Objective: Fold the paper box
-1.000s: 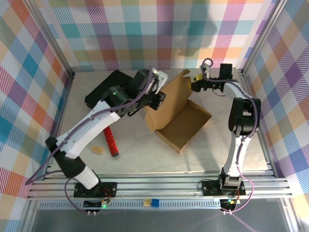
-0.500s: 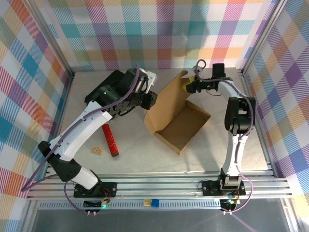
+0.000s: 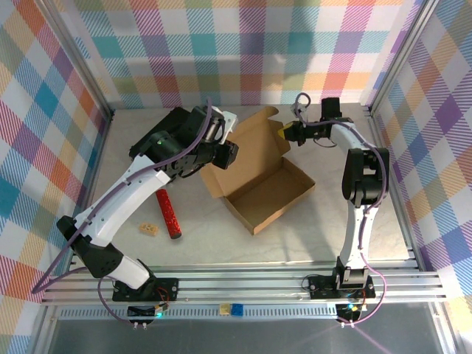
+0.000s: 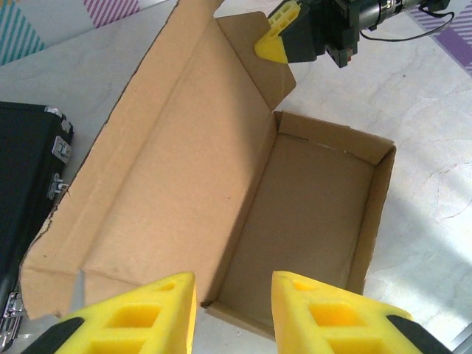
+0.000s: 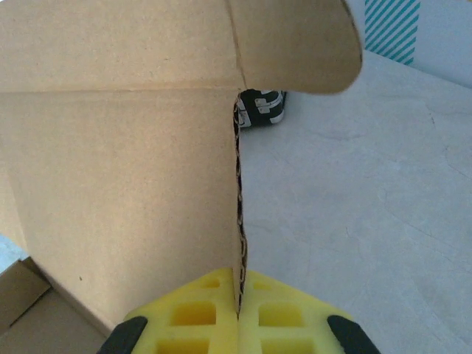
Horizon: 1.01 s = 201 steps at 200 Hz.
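While the paper box (image 3: 265,193) lies open on the worktop (image 3: 332,221), its raised lid (image 4: 169,162) is clenched edge-on by the right tool (image 5: 237,310), the left tool (image 4: 234,313) is poised released above, and lowering the lid shut is judged due next.

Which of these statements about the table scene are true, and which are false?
1. The right pincer pinches an edge of the box lid. True.
2. The left pincer is shut on the box. False: it is open and holds nothing.
3. The box is closed. False: its lid stands open and the inside is bare.
4. A black case lies beside the box. True.
5. A red tube lies inside the box. False: it lies on the table, outside the box.
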### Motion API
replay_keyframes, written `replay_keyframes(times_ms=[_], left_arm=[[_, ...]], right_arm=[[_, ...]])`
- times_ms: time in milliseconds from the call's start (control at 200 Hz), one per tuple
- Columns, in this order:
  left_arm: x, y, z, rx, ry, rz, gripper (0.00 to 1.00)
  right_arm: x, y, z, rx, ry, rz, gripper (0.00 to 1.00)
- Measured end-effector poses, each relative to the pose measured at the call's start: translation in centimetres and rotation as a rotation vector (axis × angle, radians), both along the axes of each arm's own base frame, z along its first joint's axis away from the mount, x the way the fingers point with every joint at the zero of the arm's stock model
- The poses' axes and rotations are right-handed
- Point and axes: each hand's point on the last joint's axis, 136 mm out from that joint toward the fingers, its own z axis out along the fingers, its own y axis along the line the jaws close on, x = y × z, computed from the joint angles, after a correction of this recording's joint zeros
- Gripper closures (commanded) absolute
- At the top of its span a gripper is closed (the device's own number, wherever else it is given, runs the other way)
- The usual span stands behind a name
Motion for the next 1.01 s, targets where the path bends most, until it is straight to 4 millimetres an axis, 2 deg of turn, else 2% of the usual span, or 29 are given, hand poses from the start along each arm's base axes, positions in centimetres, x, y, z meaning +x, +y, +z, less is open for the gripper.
replay_keyframes(times_ms=[260, 395, 485, 600, 680, 860, 1005], left_arm=[[0.0, 1.6, -0.2, -0.022, 0.018, 0.084, 0.64], [1.7, 4.4, -0.9, -0.063, 0.069, 0.213, 0.65], [2.5, 6.8, -3.1, -0.090, 0.154, 0.304, 0.60], [1.9, 8.6, -7.3, -0.093, 0.284, 0.374, 0.49], [0.8, 8.7, -9.2, -0.095, 0.351, 0.377, 0.44], [-1.4, 8.6, -11.9, -0.120, 0.434, 0.348, 0.37], [-1.9, 8.0, -13.6, -0.128, 0.463, 0.311, 0.34]], right_arm=[[-2.1, 0.2, 0.5, -0.041, -0.069, -0.046, 1.00], [-3.0, -0.4, 0.6, -0.061, -0.118, -0.111, 1.00], [-3.3, -0.9, 0.5, -0.074, -0.142, -0.164, 1.00], [-3.8, -1.6, 0.0, -0.083, -0.158, -0.231, 1.00], [-4.0, -1.9, 0.0, -0.080, -0.170, -0.260, 1.00], [-3.7, -2.2, 0.3, -0.071, -0.192, -0.300, 1.00], [-3.3, -2.5, 0.8, -0.062, -0.210, -0.313, 1.00]])
